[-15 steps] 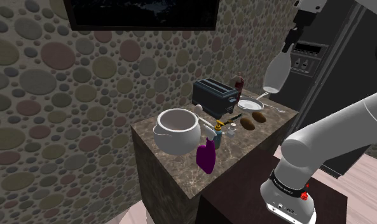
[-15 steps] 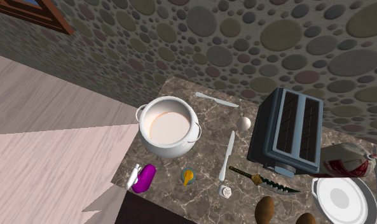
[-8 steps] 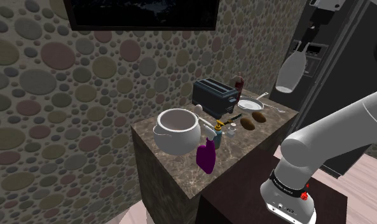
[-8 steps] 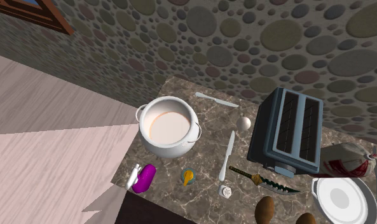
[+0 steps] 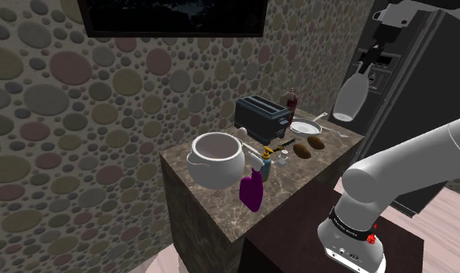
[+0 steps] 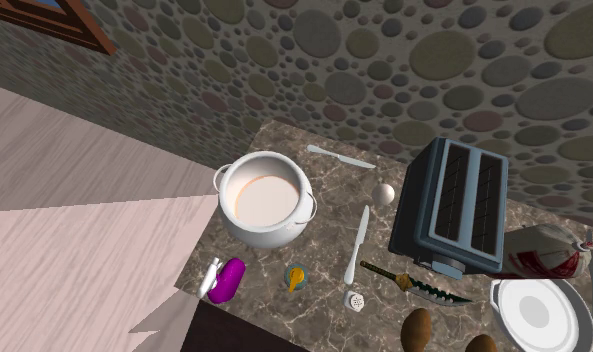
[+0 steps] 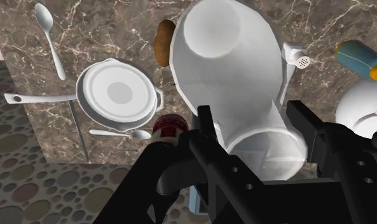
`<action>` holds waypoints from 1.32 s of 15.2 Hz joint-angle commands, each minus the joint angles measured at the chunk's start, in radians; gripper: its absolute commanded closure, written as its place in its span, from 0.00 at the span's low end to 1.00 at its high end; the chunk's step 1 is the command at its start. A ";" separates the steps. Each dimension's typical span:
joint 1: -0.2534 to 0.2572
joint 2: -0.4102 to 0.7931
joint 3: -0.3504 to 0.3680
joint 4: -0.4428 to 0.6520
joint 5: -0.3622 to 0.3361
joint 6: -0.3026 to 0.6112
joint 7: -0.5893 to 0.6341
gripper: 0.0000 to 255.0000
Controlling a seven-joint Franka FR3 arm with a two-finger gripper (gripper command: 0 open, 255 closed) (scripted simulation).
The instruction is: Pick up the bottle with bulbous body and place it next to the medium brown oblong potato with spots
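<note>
A white bottle with a bulbous body (image 5: pixel 351 95) hangs high in the air above the far end of the marble counter (image 5: pixel 220 203), neck up. My gripper (image 5: pixel 369 60) is shut on its neck. In the wrist view the black fingers (image 7: pixel 206 130) clasp the bottle (image 7: pixel 225 70), which hides much of the counter below. Two brown potatoes (image 5: pixel 302 150) (image 5: pixel 316 143) lie side by side near the counter's stand-side edge, below the bottle and toward the shoulder view's left. In the wrist view one potato (image 7: pixel 163 41) peeks out beside the bottle. Both potatoes (image 6: pixel 417 328) (image 6: pixel 481 344) sit at the second exterior view's lower edge.
Beside the potatoes lie a white pan (image 5: pixel 306 126), a dark toaster (image 5: pixel 262 116) and a dark red bottle (image 5: pixel 290 101). A white pot (image 5: pixel 216 157), a purple bottle (image 5: pixel 251 190), a knife (image 6: pixel 416 283) and a small shaker (image 6: pixel 355 300) crowd the counter. A black fridge (image 5: pixel 399 116) stands behind the arm.
The gripper has carried the bottle toward the shoulder view's right, then slightly down. Nothing on the counter has moved.
</note>
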 commanded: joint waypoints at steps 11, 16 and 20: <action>-0.026 -0.066 -0.007 -0.213 -0.033 0.151 0.010 1.00; -0.035 -0.083 -0.016 -0.291 -0.045 0.214 0.012 1.00; -0.041 -0.092 -0.026 -0.350 -0.055 0.264 0.012 1.00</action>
